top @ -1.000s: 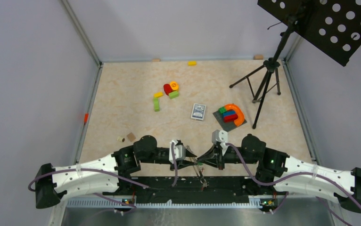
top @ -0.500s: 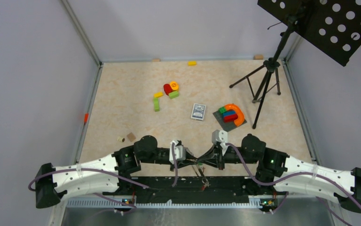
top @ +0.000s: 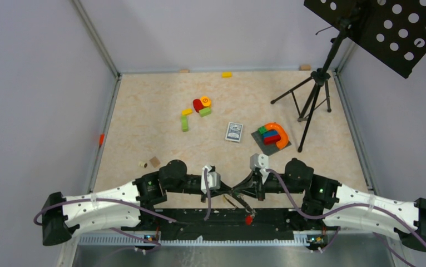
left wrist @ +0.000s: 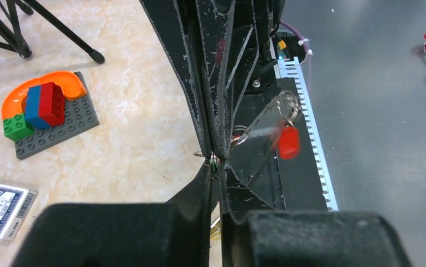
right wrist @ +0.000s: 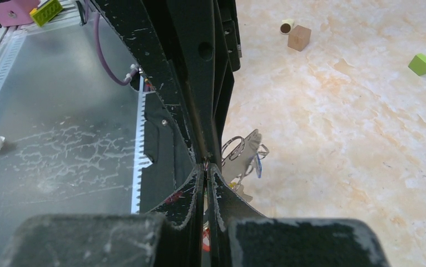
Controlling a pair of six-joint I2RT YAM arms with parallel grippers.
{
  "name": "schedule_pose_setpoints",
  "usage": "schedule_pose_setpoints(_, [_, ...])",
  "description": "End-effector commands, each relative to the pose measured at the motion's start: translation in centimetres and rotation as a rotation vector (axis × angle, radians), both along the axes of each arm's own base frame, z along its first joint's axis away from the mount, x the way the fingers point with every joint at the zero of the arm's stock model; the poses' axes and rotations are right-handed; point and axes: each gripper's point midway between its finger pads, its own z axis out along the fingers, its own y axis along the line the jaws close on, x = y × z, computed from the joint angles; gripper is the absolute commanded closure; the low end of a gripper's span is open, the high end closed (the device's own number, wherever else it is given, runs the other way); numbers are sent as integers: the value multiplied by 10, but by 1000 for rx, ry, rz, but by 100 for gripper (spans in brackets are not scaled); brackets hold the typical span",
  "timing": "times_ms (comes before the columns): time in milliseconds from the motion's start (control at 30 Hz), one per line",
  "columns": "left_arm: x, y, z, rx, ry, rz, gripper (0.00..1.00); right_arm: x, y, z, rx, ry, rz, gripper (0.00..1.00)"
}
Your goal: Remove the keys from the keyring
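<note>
Beige counter [top: 144,122], near edge: the claws meet tip to tip, we judge so one anchors the keyring [left wrist: 213,160] while the other works. Right claw [right wrist: 206,166] is pinched shut on it. Left claw [left wrist: 215,169] is narrowed to a slit; we cannot tell its bite. Keys [left wrist: 287,142] dangle alongside, blurred, uncountable.

One camera overhead looks down — two close wrist cameras face each other.
</note>
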Motion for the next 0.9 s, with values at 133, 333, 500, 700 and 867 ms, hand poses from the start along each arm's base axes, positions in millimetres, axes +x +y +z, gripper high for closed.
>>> schedule_pose_setpoints(133, [9,-4,22,-56,-34,41,100,-2,8,62,174,-67,22,100])
schedule_pose_setpoints(333, [2,-4,23,-69,-45,-5,100,-1,8,62,177,-68,19,100])
schedule_pose_setpoints(500, [-1,-1,23,-81,-68,-21,100,-1,7,62,181,-67,16,91])
schedule_pose_setpoints(700, [2,9,30,-129,-106,17,100,2,0,66,201,-77,-18,60])
schedule_pose_setpoints(867, [7,17,34,-152,-117,67,100,7,-10,60,187,-58,-72,63])
